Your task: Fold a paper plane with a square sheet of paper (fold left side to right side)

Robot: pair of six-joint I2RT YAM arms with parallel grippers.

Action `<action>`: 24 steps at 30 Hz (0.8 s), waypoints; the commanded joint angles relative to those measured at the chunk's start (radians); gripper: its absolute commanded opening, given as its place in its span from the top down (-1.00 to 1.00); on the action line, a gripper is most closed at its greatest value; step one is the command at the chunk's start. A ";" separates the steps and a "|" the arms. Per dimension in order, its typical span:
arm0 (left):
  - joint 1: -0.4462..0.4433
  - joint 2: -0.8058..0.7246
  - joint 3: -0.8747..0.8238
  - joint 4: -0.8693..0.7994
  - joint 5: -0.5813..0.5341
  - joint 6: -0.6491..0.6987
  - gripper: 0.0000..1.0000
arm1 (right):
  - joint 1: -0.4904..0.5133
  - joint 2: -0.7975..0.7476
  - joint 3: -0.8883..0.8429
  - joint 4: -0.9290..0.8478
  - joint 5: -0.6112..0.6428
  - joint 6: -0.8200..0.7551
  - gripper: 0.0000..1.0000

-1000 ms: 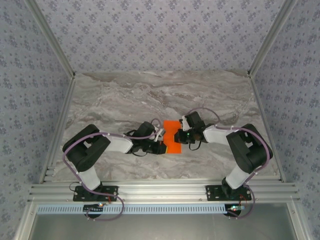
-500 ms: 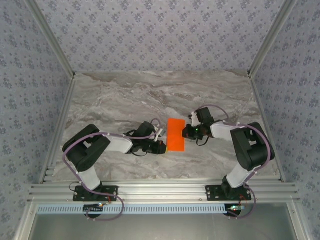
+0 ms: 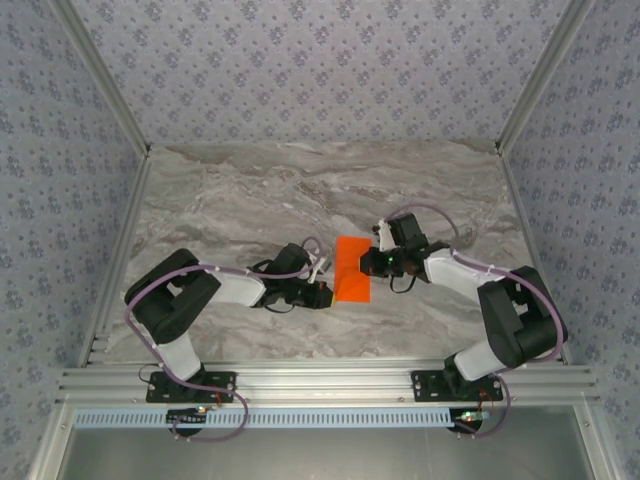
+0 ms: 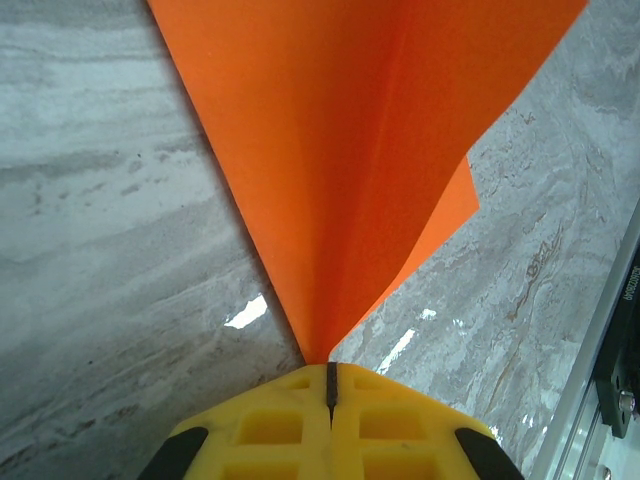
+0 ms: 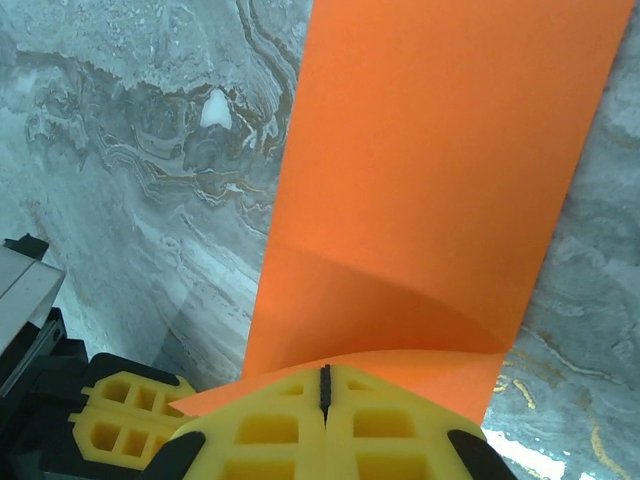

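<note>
Left gripper (image 4: 328, 378): yellow pads pressed together, pinching a pointed corner of the thin, bright orange sheet of paper (image 4: 330, 150). The paper fans out from the seam, away from the wrist. One straight crease runs up it, and a second layer peeks out at lower right.

Right gripper (image 5: 324, 385): pads likewise closed, with the sheet's near edge curled up and caught between them. There is a soft bulge just ahead of the pads; beyond it the paper lies flat on the grey marbled tabletop (image 5: 130, 150). The left gripper's fingers show low left in this wrist view, just beside the right's.

Top view: the sheet (image 3: 352, 268) sits mid-table between the two grippers. It reads as a strip longer than it is wide, long axis running away from the arm bases, slightly tilted. The left gripper is at its near-left corner, the right gripper on its right edge.

Relation that matters: both arms are already on the paper, one on each side of the long axis. Judgement: the left-held corner has to travel across that axis toward the right gripper, which serves as anchor.

Versus one second ago: the left arm has not shifted. The right gripper has lifted and shifted slightly rightward, still at the sheet's edge, elbow swung outward. More of the orange strip is now exposed, and its far end has tipped slightly.
</note>
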 commanded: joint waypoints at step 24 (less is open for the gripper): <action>-0.100 0.051 0.283 -0.242 -0.021 0.062 0.65 | 0.011 0.159 0.037 0.009 0.010 0.039 0.90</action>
